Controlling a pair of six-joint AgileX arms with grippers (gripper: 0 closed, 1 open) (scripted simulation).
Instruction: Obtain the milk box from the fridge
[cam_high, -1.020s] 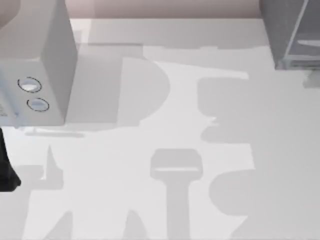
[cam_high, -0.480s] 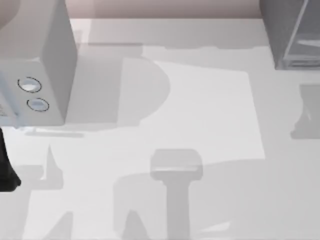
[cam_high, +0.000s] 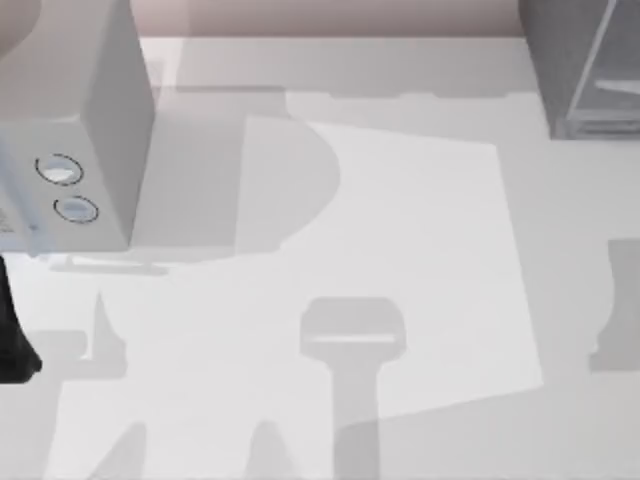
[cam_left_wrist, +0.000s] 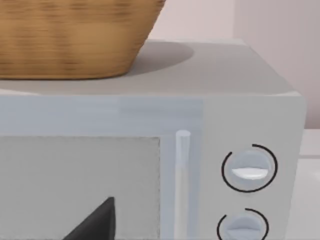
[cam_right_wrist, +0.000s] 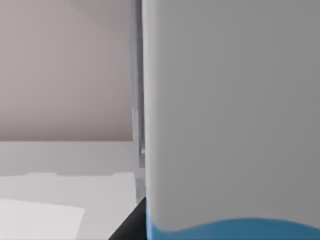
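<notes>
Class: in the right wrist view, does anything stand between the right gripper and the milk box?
Nothing visible does. The white-grey milk box with a blue band sits right against the right gripper's dark finger, no gap showing. The left arm is parked at the table's left edge.

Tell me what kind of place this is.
Probably a rendered kitchen counter: a white table carries a microwave-like grey box with two round dials, a wicker basket on top, and a dark grey fridge at the far right.
</notes>
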